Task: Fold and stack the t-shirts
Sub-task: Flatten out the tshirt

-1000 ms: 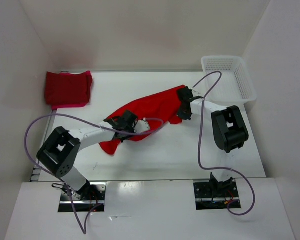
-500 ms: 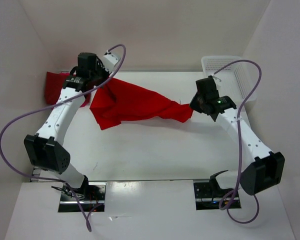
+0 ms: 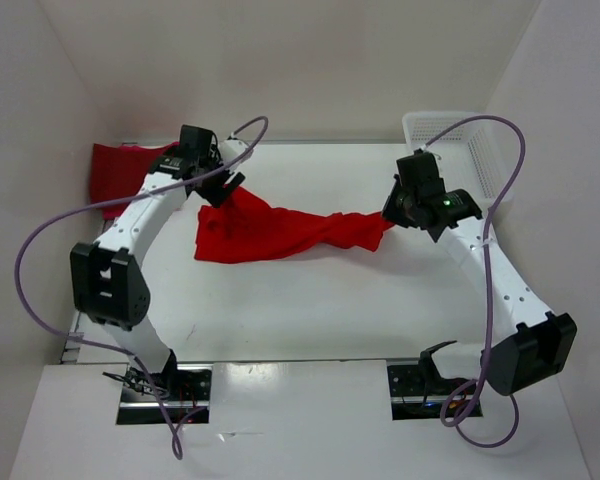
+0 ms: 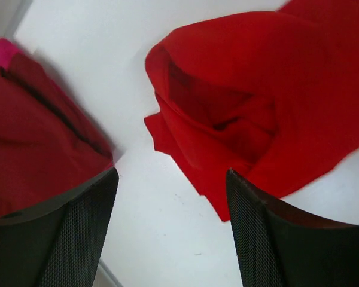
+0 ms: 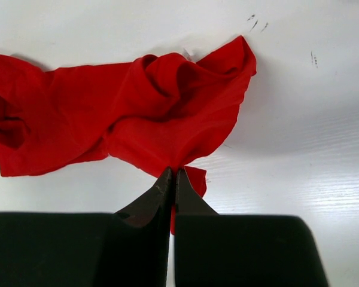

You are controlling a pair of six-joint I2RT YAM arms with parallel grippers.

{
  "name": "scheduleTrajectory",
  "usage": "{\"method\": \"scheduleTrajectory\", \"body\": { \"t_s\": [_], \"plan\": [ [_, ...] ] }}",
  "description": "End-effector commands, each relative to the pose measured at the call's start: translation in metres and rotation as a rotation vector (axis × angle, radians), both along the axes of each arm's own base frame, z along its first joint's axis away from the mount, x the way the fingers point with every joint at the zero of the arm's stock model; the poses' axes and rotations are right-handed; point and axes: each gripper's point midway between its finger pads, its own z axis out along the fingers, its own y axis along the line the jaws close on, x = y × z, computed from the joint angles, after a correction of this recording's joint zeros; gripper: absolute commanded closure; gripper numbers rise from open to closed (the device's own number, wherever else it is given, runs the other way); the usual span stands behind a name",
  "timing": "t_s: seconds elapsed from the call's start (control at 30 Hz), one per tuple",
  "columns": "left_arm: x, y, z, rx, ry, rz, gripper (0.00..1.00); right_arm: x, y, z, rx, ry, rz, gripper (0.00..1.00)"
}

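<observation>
Sprawling limp and light, the shirt (image 3: 280, 228) needs corner grips. The right gripper (image 5: 172, 174) clamps its edge; the left gripper (image 4: 170, 179) gapes empty.

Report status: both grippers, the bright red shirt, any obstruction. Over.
Left gripper open, empty, by bright red t-shirt left end. Right gripper shut on its right edge. Shirt crumpled, unfolded, mid-table. Folded stack far left, basket far right, both clear.

Crumpled bright red t-shirt (image 4: 251, 101) on table (image 4: 90, 54), folded maroon t-shirt (image 4: 36, 143) at left, beyond spread end effector (image 4: 170, 179)
</observation>
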Motion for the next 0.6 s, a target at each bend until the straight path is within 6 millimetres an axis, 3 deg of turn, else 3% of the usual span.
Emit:
{"method": "scheduleTrajectory", "body": {
  "t_s": [0.0, 0.07, 0.13, 0.2, 0.33, 0.57],
  "plan": [
    [-0.036, -0.02, 0.014, 0.019, -0.001, -0.147, 0.21, 0.001, -0.008, 0.025, -0.029, -0.056, 0.002, 1.0],
    [-0.055, -0.021, -0.038, 0.033, 0.135, -0.147, 0.21, 0.006, -0.009, 0.024, -0.045, -0.053, -0.001, 1.0],
    [-0.066, -0.028, -0.059, -0.01, 0.204, -0.158, 0.21, 0.011, -0.01, 0.017, -0.066, -0.024, -0.009, 1.0],
    [-0.075, -0.037, -0.074, -0.038, 0.244, -0.179, 0.19, 0.015, -0.009, 0.019, -0.073, -0.021, -0.003, 1.0],
    [-0.073, -0.039, -0.106, 0.031, 0.278, -0.155, 0.16, 0.022, 0.0, 0.019, -0.042, -0.033, 0.022, 1.0],
    [-0.081, -0.038, -0.138, 0.05, 0.348, -0.14, 0.15, 0.018, 0.002, 0.013, -0.034, -0.023, 0.033, 1.0]
  ]
}}
